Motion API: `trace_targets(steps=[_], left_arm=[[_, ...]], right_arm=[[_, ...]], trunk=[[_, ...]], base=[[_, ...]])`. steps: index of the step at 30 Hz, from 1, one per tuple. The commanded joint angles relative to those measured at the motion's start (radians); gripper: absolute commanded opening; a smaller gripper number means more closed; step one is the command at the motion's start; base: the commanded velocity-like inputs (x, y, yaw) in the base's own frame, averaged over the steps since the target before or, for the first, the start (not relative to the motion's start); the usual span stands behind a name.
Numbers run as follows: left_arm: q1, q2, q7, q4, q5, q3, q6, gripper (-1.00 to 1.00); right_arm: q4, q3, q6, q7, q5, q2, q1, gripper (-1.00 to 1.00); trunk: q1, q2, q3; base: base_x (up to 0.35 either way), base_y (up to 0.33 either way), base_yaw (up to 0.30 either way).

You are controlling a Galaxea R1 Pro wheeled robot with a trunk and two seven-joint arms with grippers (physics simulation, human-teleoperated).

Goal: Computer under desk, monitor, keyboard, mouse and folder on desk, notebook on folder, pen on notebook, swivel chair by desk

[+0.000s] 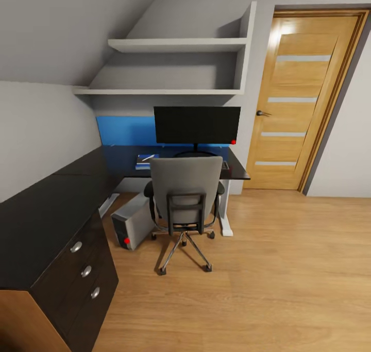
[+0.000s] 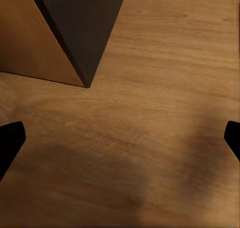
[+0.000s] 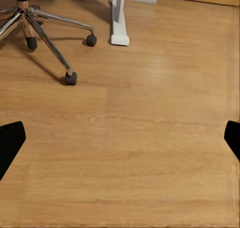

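The desk (image 1: 62, 207) has a glossy black top and a blue back panel. On it stands the monitor (image 1: 197, 125). The swivel chair (image 1: 185, 195) faces the desk with its back towards me, hiding its seat; its chrome base (image 3: 47, 35) also shows in the right wrist view. The computer (image 1: 132, 222) stands on the floor under the desk. A flat blue item (image 1: 143, 161) with a thin white pen (image 1: 148, 157) on it lies on the desk; folder or notebook, I cannot tell. A grey sliver (image 1: 225, 165) beside the chair back looks like the keyboard's end. The mouse is hidden. My left gripper (image 2: 120, 143) and right gripper (image 3: 120, 143) hang open over bare floor.
The desk's near wing has a drawer unit (image 1: 85, 269), whose corner (image 2: 82, 43) is close to my left gripper. A white desk leg (image 3: 119, 18) stands by the chair base. A wooden door (image 1: 304, 99) is at the right. Wall shelves (image 1: 175, 45) hang above the desk.
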Motion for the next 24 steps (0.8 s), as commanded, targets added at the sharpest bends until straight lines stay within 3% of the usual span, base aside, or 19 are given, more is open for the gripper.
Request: trace_targets(steps=[1,3,7,11,20,24], left_arm=[[0.009,0.000,0.005,0.000,0.003,-0.011,-0.022,1.00],[0.037,-0.002,0.006,0.000,0.003,-0.012,-0.095,1.00],[0.045,-0.006,0.006,0.000,0.002,-0.012,-0.122,1.00],[0.047,-0.007,0.003,0.000,0.001,-0.013,-0.124,1.00],[0.047,-0.008,0.000,-0.001,0.001,-0.014,-0.116,1.00],[0.047,-0.008,0.000,-0.001,0.001,-0.014,-0.115,1.00]], right_arm=[[0.002,0.013,-0.012,0.000,-0.006,-0.003,0.009,1.00],[0.003,0.013,-0.033,-0.001,-0.007,-0.012,0.044,1.00],[0.002,0.013,-0.033,-0.001,-0.009,-0.015,0.071,1.00],[0.001,0.013,-0.032,0.000,-0.009,-0.015,0.076,1.00],[-0.001,0.014,-0.029,0.002,-0.006,-0.012,0.077,1.00],[0.002,0.014,-0.019,0.003,-0.006,0.002,0.078,1.00]], trunk=[[-0.004,0.007,0.003],[-0.012,0.021,0.009],[-0.027,0.049,0.021],[-0.042,0.077,0.034],[-0.042,0.077,0.034],[-0.042,0.077,0.034]], base=[[0.000,0.000,0.000],[0.000,0.000,0.000],[0.000,0.000,0.000],[0.000,0.000,0.000],[0.000,0.000,0.000],[0.000,0.000,0.000]])
